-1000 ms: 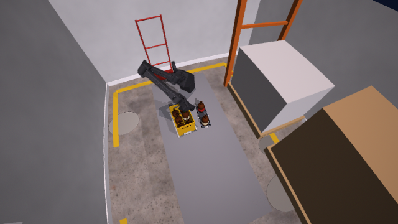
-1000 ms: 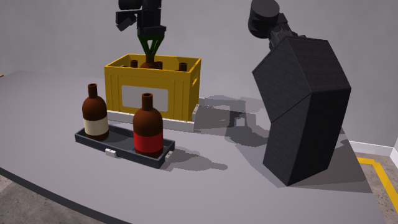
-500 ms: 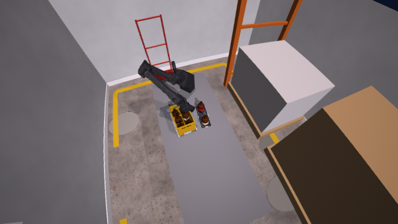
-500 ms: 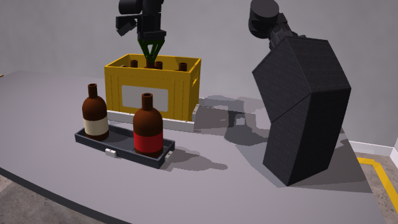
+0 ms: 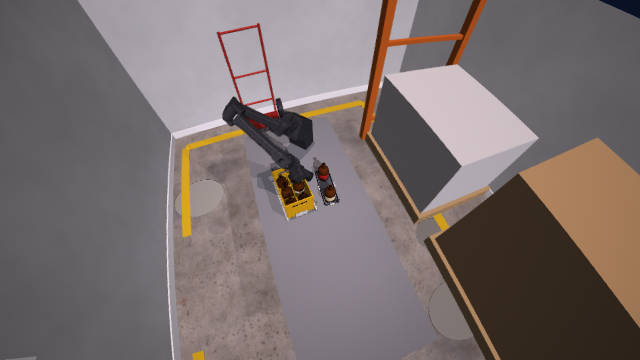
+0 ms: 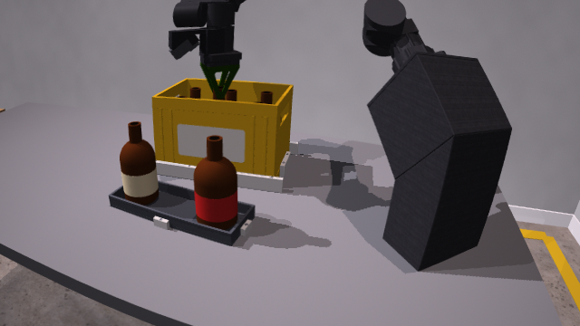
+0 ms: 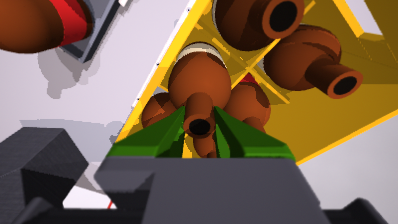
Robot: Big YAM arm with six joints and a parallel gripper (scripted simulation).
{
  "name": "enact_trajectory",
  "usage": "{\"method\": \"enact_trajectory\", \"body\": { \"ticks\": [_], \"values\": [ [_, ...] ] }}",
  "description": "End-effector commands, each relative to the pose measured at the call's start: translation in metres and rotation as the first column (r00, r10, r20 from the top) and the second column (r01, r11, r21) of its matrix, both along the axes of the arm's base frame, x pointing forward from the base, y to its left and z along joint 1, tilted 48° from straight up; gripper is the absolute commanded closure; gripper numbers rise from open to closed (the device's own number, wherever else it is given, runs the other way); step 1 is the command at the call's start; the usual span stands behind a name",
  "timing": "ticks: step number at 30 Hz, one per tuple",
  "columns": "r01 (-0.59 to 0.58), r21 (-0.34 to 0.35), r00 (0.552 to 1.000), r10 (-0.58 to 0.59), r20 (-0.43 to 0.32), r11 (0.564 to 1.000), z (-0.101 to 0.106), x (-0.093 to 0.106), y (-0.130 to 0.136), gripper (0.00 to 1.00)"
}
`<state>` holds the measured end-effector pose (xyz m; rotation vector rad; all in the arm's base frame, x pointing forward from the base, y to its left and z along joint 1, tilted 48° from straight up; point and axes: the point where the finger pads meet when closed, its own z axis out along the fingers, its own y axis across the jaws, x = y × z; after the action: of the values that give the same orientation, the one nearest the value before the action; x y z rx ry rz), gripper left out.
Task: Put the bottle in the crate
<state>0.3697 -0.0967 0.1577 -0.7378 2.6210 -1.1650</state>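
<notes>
We see a cream-banded bottle (image 5: 298, 187) (image 7: 200, 82) pinched by its neck in the green-fingered claw (image 6: 220, 96) (image 7: 199, 111), seemingly partly inside the yellow crate (image 5: 301, 206) (image 6: 211, 134) (image 7: 305, 142); beside that, two bottles stand in the dark tray (image 5: 330, 202) (image 6: 174, 199) (image 7: 95, 42) on our worktop (image 5: 345, 260) (image 6: 317, 281).

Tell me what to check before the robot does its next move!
1. Pincer closed on the cream-banded bottle's neck: ok.
2. That bottle lowered into the yellow crate: ok, partly inside at least.
3. Bottle standing on the crate's bottom: cannot tell.
4. Both bottles on the tray upright: ok.
5. Pincer open, ready to leave: not ok.
</notes>
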Motion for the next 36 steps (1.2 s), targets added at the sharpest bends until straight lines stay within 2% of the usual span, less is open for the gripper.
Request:
{"method": "enact_trajectory", "body": {
  "ticks": [1,7,12,16,36],
  "values": [
    [-0.024,-0.002,1.000,0.024,0.004,1.000,-0.0010,0.0082,0.0029,1.00],
    [-0.007,-0.003,1.000,0.008,0.020,1.000,0.0033,0.0086,-0.0051,1.00],
    [-0.020,-0.003,1.000,0.020,0.001,1.000,-0.0058,0.0076,-0.0021,1.00],
    [-0.017,-0.004,1.000,0.017,0.017,1.000,0.0001,0.0111,-0.0036,1.00],
    [-0.019,-0.003,1.000,0.019,0.018,1.000,-0.0006,0.0113,-0.0023,1.00]
  ]
}}
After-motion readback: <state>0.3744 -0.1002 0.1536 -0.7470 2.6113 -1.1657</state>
